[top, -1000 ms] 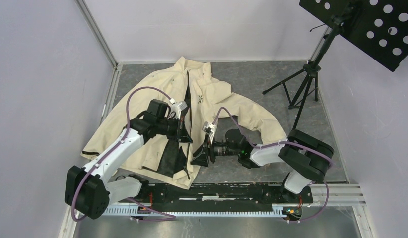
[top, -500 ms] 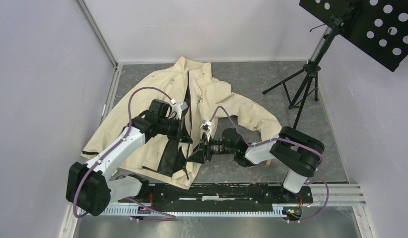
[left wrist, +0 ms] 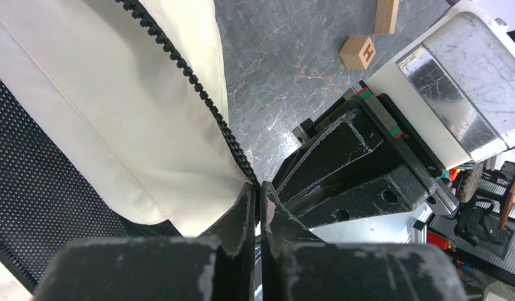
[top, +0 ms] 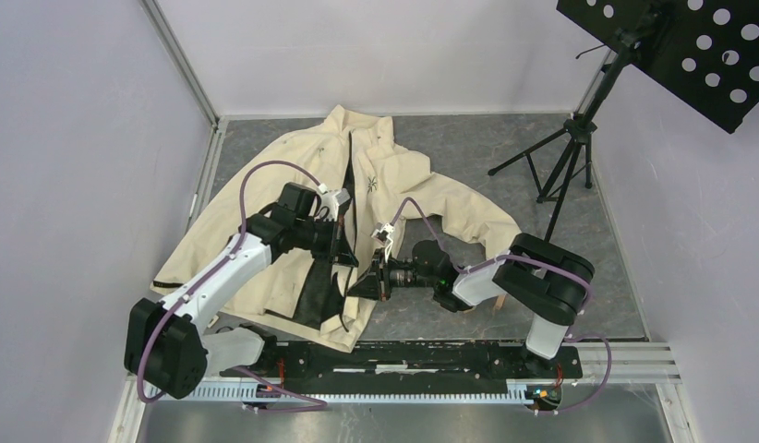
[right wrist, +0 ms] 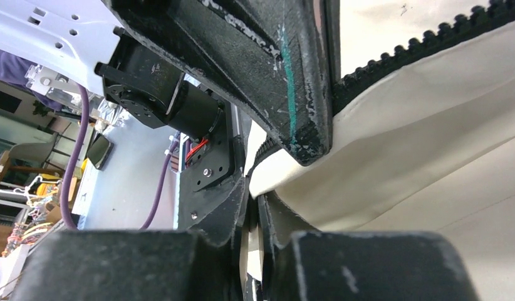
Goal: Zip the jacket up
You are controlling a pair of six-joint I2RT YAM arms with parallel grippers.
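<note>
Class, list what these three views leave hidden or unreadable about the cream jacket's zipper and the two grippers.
- Zipper slider: seen in no view; from above, the left gripper and right gripper cover the lower front of the cream-beige fabric jacket.
- Left wrist view: the fingers hide the bottom end of the black zipper teeth.
- Top view: dark chest logo too small to read.

Top camera's high at the near side, looking down over the whole table (top: 468,148). Both wrist cameras are in tight, left facing right, right facing left, sharing the zipper (left wrist: 195,94) edge of the jacket (left wrist: 117,113).
</note>
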